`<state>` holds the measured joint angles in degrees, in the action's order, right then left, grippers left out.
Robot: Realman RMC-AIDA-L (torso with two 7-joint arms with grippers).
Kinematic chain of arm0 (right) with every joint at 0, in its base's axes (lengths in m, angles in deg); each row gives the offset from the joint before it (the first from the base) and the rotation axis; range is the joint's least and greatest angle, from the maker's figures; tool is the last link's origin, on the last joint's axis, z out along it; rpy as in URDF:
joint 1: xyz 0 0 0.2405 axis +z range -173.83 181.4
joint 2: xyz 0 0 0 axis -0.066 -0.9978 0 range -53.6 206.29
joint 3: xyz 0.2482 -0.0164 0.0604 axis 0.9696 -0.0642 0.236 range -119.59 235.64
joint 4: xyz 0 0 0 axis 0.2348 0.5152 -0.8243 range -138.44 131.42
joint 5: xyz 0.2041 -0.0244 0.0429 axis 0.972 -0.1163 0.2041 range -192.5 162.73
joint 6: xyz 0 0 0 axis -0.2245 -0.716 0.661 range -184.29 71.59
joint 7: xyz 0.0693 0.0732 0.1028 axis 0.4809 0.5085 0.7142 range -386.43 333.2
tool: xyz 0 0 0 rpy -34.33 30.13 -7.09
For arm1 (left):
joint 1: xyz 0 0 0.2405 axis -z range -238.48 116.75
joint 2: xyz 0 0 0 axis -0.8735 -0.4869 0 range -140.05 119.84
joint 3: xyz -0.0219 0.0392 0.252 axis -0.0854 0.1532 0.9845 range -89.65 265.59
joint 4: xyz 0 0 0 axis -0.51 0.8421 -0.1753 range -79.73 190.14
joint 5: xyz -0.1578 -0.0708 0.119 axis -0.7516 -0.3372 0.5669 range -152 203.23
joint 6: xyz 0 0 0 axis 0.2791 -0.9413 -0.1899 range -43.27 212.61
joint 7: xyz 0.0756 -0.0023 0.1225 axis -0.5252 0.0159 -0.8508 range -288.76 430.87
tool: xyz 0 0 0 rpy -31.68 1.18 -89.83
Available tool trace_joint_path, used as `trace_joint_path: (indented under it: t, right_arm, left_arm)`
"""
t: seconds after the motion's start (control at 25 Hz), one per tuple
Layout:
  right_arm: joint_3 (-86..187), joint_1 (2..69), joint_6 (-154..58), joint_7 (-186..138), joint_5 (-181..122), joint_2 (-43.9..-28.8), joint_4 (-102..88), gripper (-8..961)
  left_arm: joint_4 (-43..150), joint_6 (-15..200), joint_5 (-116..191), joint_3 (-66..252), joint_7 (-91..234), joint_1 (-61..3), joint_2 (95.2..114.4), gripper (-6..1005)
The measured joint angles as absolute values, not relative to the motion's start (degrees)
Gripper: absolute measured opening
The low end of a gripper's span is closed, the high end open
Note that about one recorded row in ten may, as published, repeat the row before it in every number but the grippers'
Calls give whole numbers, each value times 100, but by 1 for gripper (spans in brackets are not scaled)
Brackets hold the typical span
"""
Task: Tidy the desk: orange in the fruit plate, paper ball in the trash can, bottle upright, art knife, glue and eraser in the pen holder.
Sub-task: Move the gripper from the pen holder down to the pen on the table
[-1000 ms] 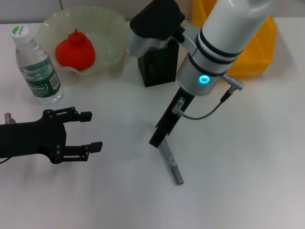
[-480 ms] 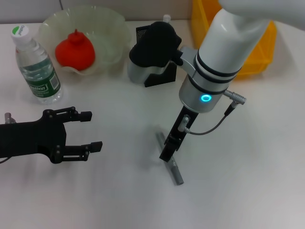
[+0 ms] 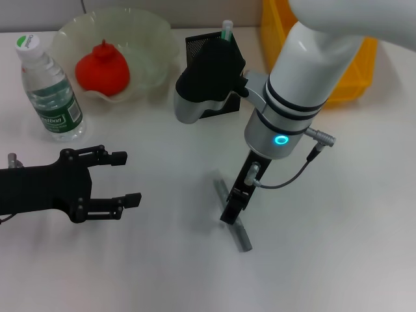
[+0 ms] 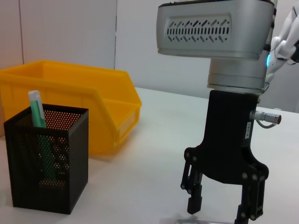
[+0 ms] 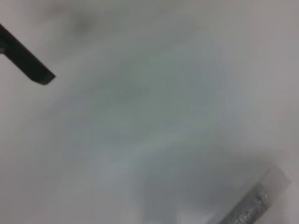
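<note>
While the left gripper (image 3: 130, 177) hangs idle and spread open over the near left of the desk, the right gripper (image 3: 232, 211) has been brought down, over the last second, from the far end of the art knife (image 3: 233, 216) closer to its middle. Its fingers are seen in the left wrist view to be parted, one on each side of the knife and just above the desk, with nothing held yet. In the same second the arm has been drawn away from the pen holder (image 3: 203, 52), so that the green-capped glue (image 3: 227, 30) standing inside it has been uncovered. From this it is judged that the glue step is done and that the knife is the item now being addressed; closing and lifting are still to come.

The knife is a slim grey bar lying flat on the white desk (image 3: 338, 227), well in front of the pen holder. Its long axis runs diagonally: the far end is pointed toward the holder and a little to the robot's left, the near end toward the robot and to its right. Which end carries the blade cannot be told.

Elsewhere, the orange (image 3: 102, 68) is already in the fruit plate (image 3: 146, 29), the bottle (image 3: 49, 91) is upright beside it, and the trash can (image 3: 344, 81) is at the far right.
</note>
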<state>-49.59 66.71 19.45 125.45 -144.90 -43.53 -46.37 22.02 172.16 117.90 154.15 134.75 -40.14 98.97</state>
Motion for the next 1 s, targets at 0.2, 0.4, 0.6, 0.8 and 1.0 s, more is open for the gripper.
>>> trace_joint_path:
  t: [0.2,0.4,0.6,0.8,1.0]
  right_arm:
    - [-4976,6662,1895,12546,-14340,-4353,-4637,716]
    - [-5191,6668,1871,12579,-14329,-4353,-4628,708]
    - [-5226,6655,1823,12588,-14328,-4353,-4626,686]
    - [-5228,6641,1817,12591,-14331,-4353,-4611,623]
    - [-5228,6641,1818,12598,-14353,-4353,-4595,429]
  left_arm:
    - [2208,17207,11790,15415,13469,-4012,9897,825]
    - [2198,17203,11790,15415,13468,-4012,9897,825]
    - [2198,17203,11790,15415,13468,-4020,9902,825]
    - [2203,17206,11790,15415,13468,-4028,9905,825]
    - [2214,17220,11790,15415,13468,-4030,9905,825]
